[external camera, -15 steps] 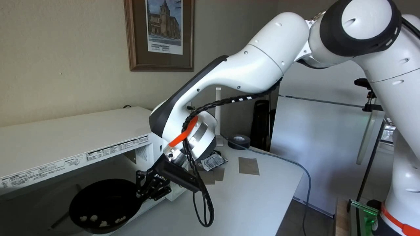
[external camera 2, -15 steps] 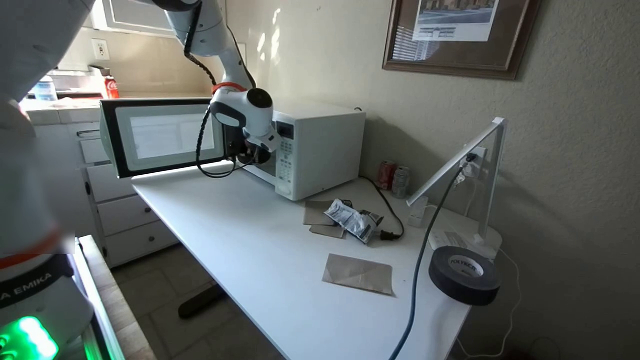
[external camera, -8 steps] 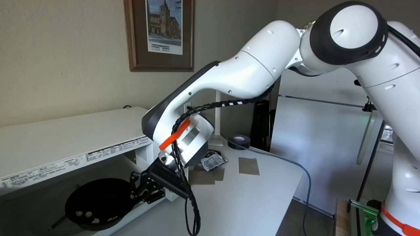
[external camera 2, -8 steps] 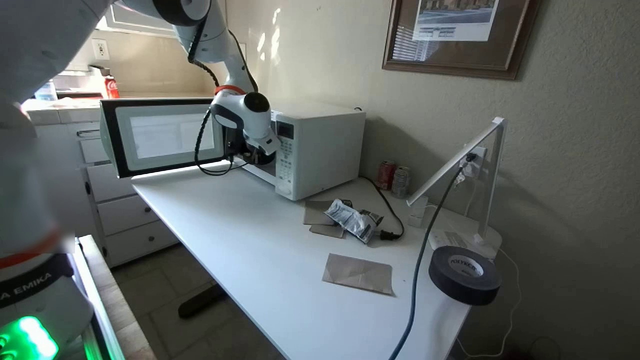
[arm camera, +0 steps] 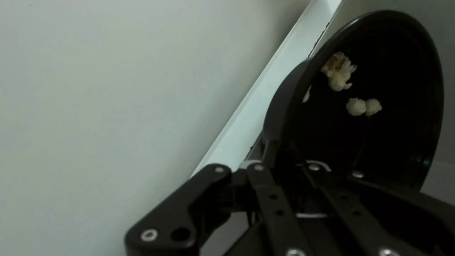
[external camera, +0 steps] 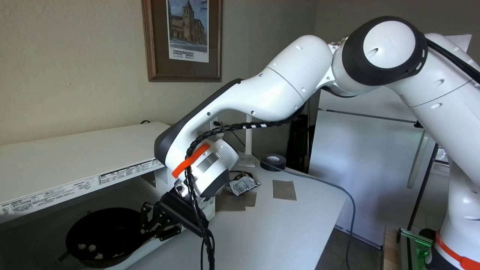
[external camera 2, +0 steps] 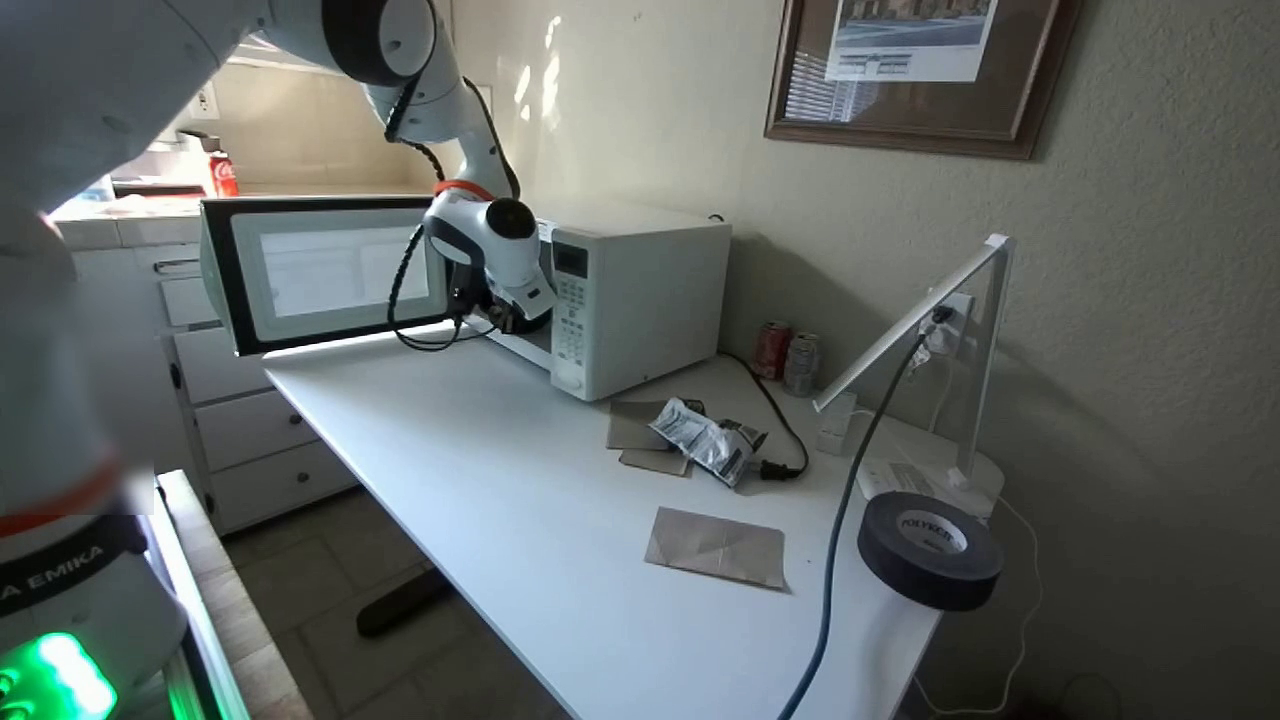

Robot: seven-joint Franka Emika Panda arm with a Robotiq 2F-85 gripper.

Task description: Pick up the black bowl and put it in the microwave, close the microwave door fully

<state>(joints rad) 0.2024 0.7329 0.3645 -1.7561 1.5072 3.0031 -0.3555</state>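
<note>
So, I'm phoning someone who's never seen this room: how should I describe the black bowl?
On the table, find the big white microwave with its door standing open. In the microwave's opening, a black gripper pinches the black bowl by its rim. Unlike that jointed gripper, the bowl is round and hollow, with pale popcorn pieces inside.

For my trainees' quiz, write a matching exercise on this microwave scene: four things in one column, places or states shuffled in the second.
Things:
1. black bowl
2. microwave door
3. gripper
4. framed picture

Places and states:
A. hanging on the wall
B. standing open
C. closed on the black bowl's edge
D. has popcorn inside

Pairs: 1-D; 2-B; 3-C; 4-A
</note>
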